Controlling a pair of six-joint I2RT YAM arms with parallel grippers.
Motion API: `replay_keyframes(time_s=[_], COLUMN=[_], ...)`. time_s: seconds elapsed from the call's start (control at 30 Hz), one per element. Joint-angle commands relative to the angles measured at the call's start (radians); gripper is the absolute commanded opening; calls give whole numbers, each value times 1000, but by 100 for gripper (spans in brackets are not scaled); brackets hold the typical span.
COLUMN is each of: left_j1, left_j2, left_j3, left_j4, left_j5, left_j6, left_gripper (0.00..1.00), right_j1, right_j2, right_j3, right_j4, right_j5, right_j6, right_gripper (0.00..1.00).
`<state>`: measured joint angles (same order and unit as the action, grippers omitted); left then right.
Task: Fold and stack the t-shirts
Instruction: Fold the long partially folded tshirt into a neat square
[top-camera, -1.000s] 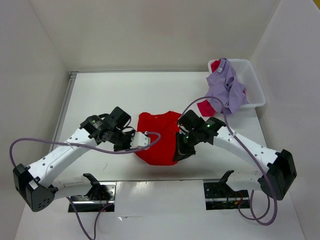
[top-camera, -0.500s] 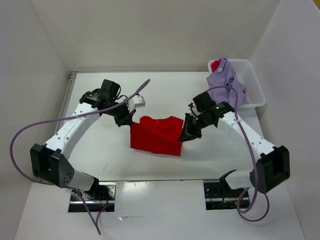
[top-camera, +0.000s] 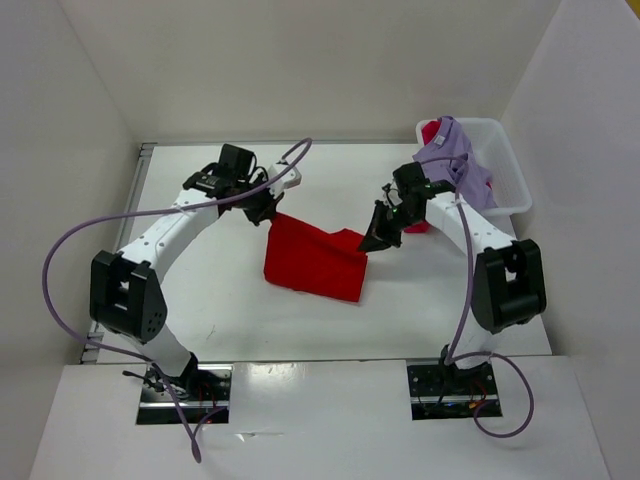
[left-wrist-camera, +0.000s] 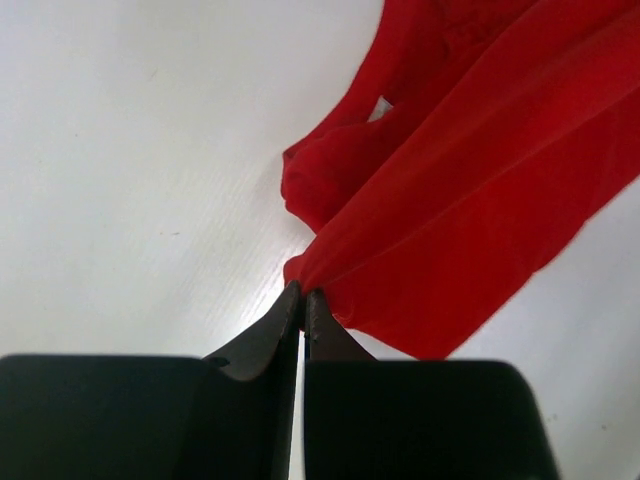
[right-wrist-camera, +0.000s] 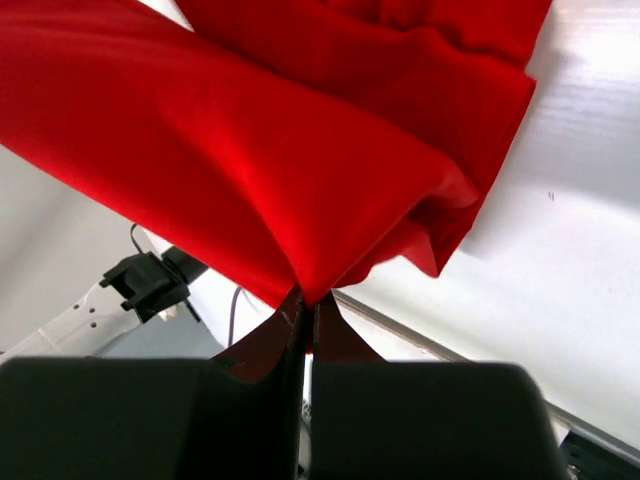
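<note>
Two arms hold the bright red cloth t-shirt by its upper corners, mid-frame over the white table.

The left gripper is pinched tight on the shirt's upper left corner. In its wrist view the black fingertips meet on a bunched point of red cloth that fans out toward the upper right. The right gripper is clamped just as narrowly on the upper right corner, with the fabric spreading in smooth folds above its fingertips. The shirt's lower edge slopes toward the bottom right. At the upper right, a pale lavender t-shirt spills over the rim of a white plastic bin, with a pinkish crimson t-shirt peeking out behind it.
</note>
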<state>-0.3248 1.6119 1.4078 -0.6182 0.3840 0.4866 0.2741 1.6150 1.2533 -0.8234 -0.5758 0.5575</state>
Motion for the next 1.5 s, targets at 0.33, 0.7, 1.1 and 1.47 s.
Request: replay_keyframes(time_s=[0.33, 0.7, 1.1, 1.47], left_j1=[-2, -20, -11, -80], left_j2=[115, 203, 181, 154], left_j3=[-46, -67, -13, -27], left_j4=[295, 431, 361, 173], left_j5=[-129, -194, -307, -131], left_j6=[6, -8, -42, -48], left_gripper=[1, 30, 68, 74], right_j1=[-82, -124, -12, 50], right_j2=[189, 280, -24, 323], right_j3=[78, 135, 133, 259], right_j4=[176, 262, 307, 278], right_j5=[-13, 85, 418, 447], right_j6=[19, 68, 35, -19], right_gripper=[1, 38, 23, 0])
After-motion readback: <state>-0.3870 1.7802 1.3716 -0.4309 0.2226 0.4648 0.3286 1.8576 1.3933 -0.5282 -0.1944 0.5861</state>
